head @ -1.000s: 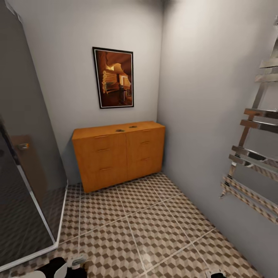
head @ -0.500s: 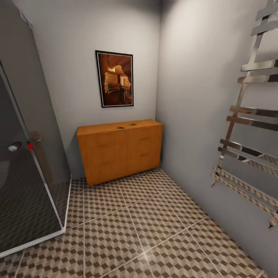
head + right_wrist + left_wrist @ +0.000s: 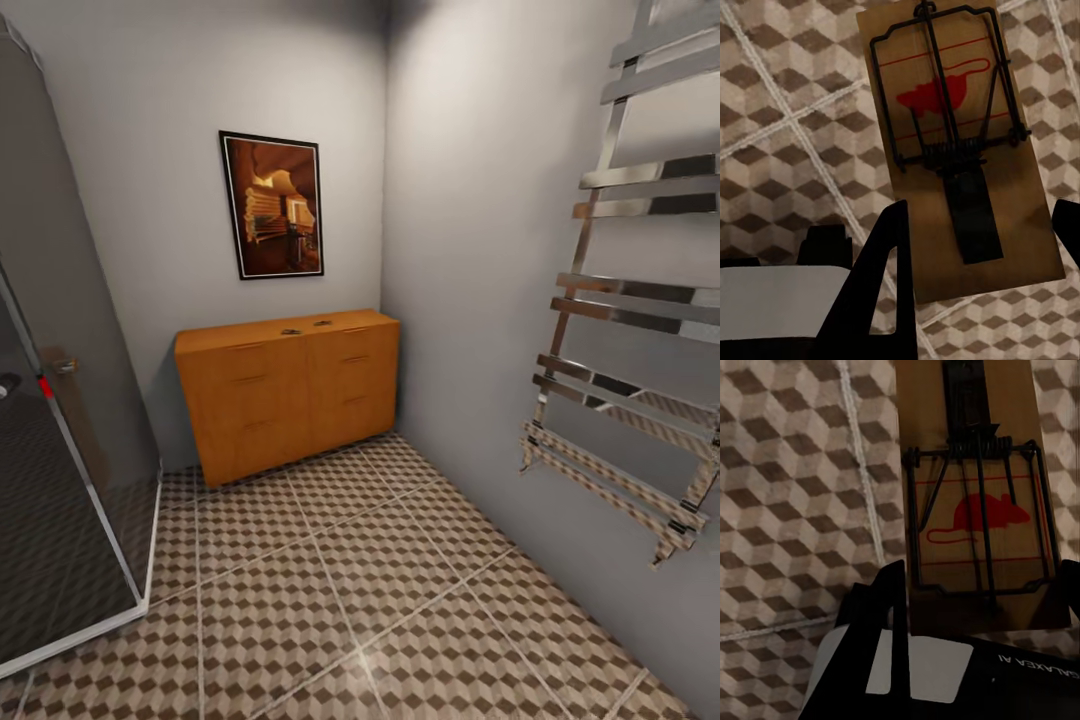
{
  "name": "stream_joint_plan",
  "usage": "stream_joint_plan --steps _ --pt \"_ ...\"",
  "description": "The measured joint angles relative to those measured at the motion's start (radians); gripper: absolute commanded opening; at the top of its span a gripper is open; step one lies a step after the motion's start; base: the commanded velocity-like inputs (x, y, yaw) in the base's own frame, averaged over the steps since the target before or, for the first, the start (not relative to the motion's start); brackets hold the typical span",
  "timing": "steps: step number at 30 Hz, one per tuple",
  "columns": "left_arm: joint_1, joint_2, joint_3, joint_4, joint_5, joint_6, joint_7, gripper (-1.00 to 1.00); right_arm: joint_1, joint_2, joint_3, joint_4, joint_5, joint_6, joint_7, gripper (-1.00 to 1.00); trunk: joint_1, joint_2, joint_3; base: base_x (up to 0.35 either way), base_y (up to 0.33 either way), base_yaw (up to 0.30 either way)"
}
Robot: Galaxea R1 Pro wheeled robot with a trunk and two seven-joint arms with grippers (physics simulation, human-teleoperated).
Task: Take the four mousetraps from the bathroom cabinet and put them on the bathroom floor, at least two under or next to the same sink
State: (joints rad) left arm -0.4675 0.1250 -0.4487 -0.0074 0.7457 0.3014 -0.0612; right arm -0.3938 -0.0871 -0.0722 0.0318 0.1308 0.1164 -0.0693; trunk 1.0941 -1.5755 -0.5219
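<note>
A mousetrap [image 3: 979, 502] is pinched in the left gripper [image 3: 975, 607], another mousetrap [image 3: 956, 142] in the right gripper [image 3: 979, 247], fingertips partly cut off.

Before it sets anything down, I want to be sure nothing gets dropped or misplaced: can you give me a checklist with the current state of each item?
1. Left gripper holds a mousetrap between its fingers: ok.
2. Right gripper holds a second mousetrap: ok.
3. Both traps hang over the patterned bathroom floor: ok.
4. Sink within sight, to place traps beside it: no, the head view faces the cabinet corner.
5. Two small dark items on the cabinet top, maybe the remaining traps: cannot tell, too small.
6. Open floor ahead between the shower enclosure and the towel rail: ok.
</note>
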Motion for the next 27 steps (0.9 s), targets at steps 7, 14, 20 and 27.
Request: stream_joint_plan --steps 7,14,20,27 --pt "0.000 0.000 0.000 -0.005 0.009 0.001 -0.002 -1.00 0.001 0.000 0.000 0.000 0.000 -0.003 0.001 -1.00 0.000 0.000 0.000 0.000 0.000 -0.241" --pt "0.000 0.000 -0.002 -0.005 0.009 -0.002 -0.003 -1.00 0.001 0.001 0.000 0.000 0.000 0.000 0.004 -1.00 0.000 0.000 0.000 0.000 0.000 -0.248" --pt "0.000 0.002 -0.002 -0.005 0.009 -0.002 -0.003 -1.00 0.001 0.000 -0.001 0.000 -0.001 0.005 0.005 -1.00 0.000 0.000 0.000 0.000 0.000 -0.250" --pt "0.000 0.002 -0.002 -0.005 0.009 -0.002 -0.002 -1.00 0.001 -0.001 -0.001 0.000 -0.003 0.006 0.006 -1.00 0.000 0.000 0.000 0.000 0.000 -0.250"
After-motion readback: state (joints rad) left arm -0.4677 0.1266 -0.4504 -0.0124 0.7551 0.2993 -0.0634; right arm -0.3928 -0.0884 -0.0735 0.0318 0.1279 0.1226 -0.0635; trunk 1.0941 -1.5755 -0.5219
